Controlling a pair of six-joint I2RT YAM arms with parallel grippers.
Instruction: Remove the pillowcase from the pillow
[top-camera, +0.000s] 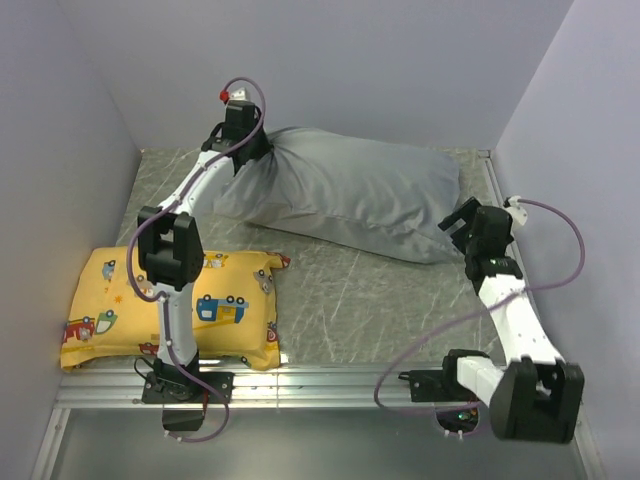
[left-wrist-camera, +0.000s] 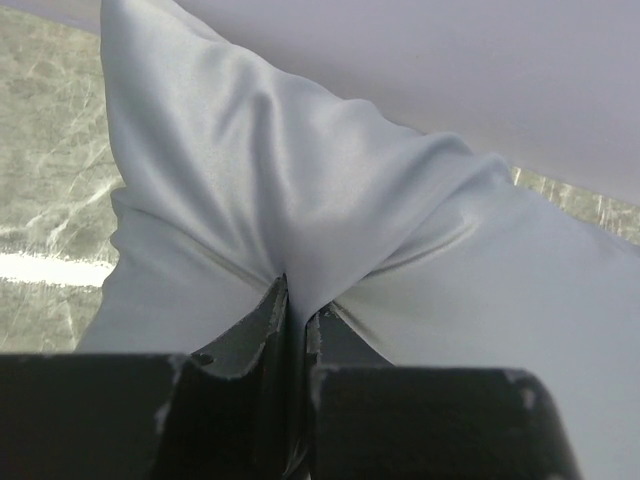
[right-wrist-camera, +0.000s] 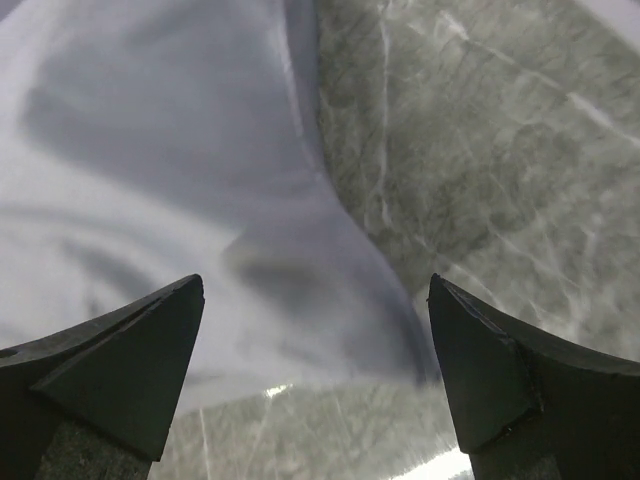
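The grey pillowcase (top-camera: 350, 195) covers the pillow and lies across the back of the table; the white pillow itself is hidden inside. My left gripper (top-camera: 250, 150) is shut on the pillowcase's left end, the fabric (left-wrist-camera: 300, 200) bunched and pinched between the two fingers (left-wrist-camera: 262, 320). My right gripper (top-camera: 458, 224) is open just off the pillowcase's right corner. In the right wrist view that grey corner (right-wrist-camera: 250, 250) lies on the table ahead of and between the spread fingertips (right-wrist-camera: 170, 330), apart from them.
A yellow cushion printed with cartoon vehicles (top-camera: 170, 305) lies at the front left beside the left arm. Grey walls close in the back and both sides. A metal rail (top-camera: 330, 385) runs along the near edge. Marbled table surface (top-camera: 350, 300) lies in the middle.
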